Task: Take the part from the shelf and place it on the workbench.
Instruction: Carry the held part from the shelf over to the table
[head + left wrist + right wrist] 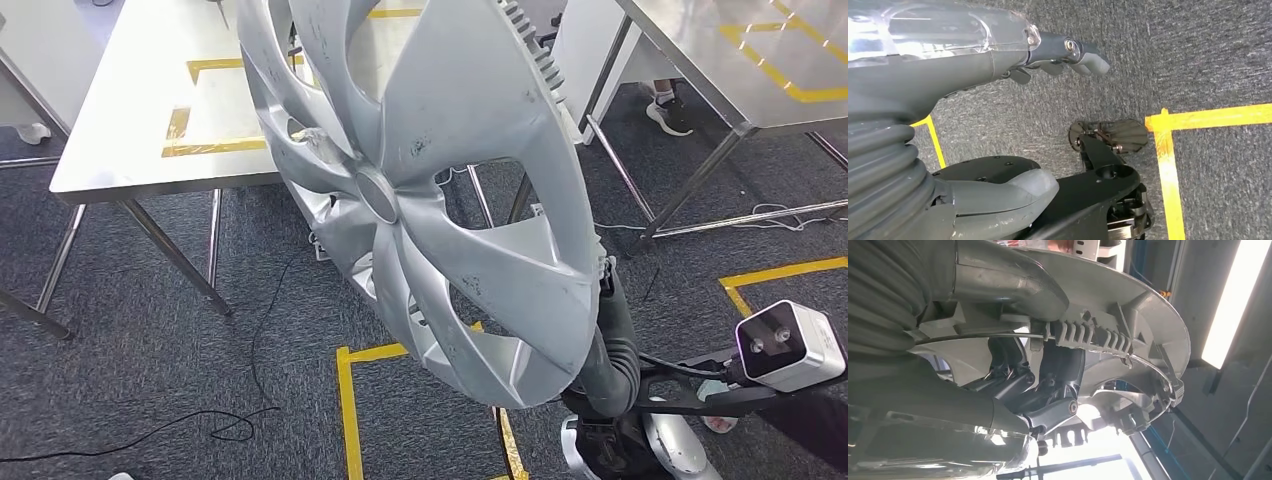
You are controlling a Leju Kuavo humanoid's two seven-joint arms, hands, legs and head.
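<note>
The part is a large silver wheel cover (430, 190) with curved spokes, held up tilted close in front of my head camera. In the right wrist view my right hand (1048, 385) grips the wheel cover (1143, 325) from its ribbed back side, thumb over the rim and dark fingers (1058, 370) through an opening. My right forearm (615, 350) rises behind the cover's lower edge. The steel workbench (130, 130), marked with a yellow tape rectangle, stands beyond the cover at the left. My left hand (998, 65) hangs over the carpet, fingers (1083, 52) apart, holding nothing.
A second steel table (760, 60) stands at the back right, with a person's shoes (668, 112) beside it. Yellow tape lines (350, 400) and a black cable (240, 425) lie on the grey carpet. A white wrist camera (790, 345) juts out at the right.
</note>
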